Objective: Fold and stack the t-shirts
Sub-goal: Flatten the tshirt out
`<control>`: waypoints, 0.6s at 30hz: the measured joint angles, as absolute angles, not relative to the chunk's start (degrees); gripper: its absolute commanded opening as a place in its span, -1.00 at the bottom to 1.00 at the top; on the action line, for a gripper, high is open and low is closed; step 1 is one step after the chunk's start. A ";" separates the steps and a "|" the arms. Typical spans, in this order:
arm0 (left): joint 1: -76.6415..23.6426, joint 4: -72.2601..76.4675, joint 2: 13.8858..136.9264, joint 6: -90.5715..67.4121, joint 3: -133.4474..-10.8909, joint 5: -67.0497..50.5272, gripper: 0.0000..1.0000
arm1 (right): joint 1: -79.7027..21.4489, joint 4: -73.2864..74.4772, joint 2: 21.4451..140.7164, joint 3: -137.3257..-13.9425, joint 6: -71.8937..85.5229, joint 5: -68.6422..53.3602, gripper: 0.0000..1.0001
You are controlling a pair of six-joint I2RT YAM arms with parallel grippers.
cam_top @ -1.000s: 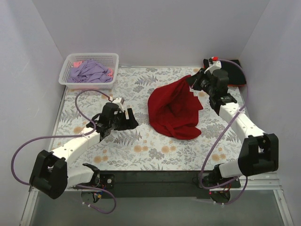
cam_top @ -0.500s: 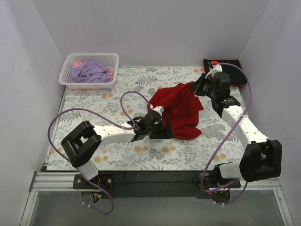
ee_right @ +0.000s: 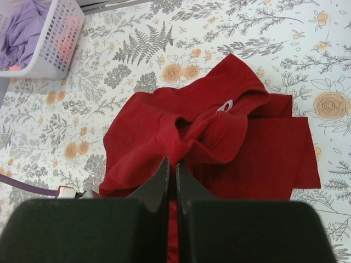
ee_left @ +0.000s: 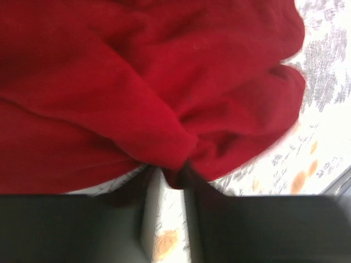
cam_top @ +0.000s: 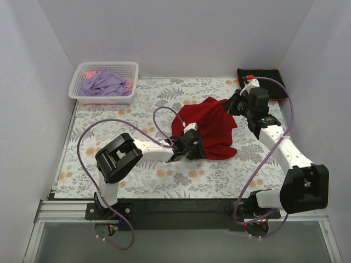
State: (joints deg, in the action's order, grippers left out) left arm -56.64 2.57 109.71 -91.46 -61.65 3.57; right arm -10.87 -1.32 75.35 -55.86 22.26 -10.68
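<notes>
A deep-red t-shirt (cam_top: 211,129) lies crumpled in the middle of the floral cloth. Its white neck label (ee_right: 226,105) shows in the right wrist view. My right gripper (cam_top: 230,102) holds the shirt's far right part, lifted off the cloth. In its own view the right gripper (ee_right: 171,162) is shut on a bunched red fold (ee_right: 181,143). My left gripper (cam_top: 198,149) is low at the shirt's near left edge. There the left gripper (ee_left: 173,176) pinches a small nub of red fabric (ee_left: 164,109) between its dark fingertips.
A white lattice basket (cam_top: 77,87) at the back left holds a lavender tee (cam_top: 101,83) and something pink. A folded black tee (cam_top: 269,75) lies at the back right corner, behind the right arm. Purple cables loop over the cloth beside both arms.
The left arm swung from the table's left side to the red shirt's near edge, and its jaws closed on the fabric. The right gripper shifted slightly right, still holding the shirt.
</notes>
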 measured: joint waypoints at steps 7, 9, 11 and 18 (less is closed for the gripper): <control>-54.15 -4.03 109.62 -88.49 -63.53 8.08 -1.00 | -7.40 -1.28 75.16 -55.40 22.31 -10.87 -0.97; -50.76 -8.60 107.13 -85.65 -63.29 10.90 -1.00 | -4.62 -1.28 75.07 -55.48 22.59 -11.49 -0.97; -45.52 -12.64 102.59 -81.62 -62.52 14.35 -1.00 | -1.34 -0.47 75.16 -56.51 23.16 -12.32 -0.97; -28.99 -15.75 80.64 -60.23 -67.29 28.69 -1.00 | 7.33 0.47 75.24 -64.64 24.71 -16.78 -0.97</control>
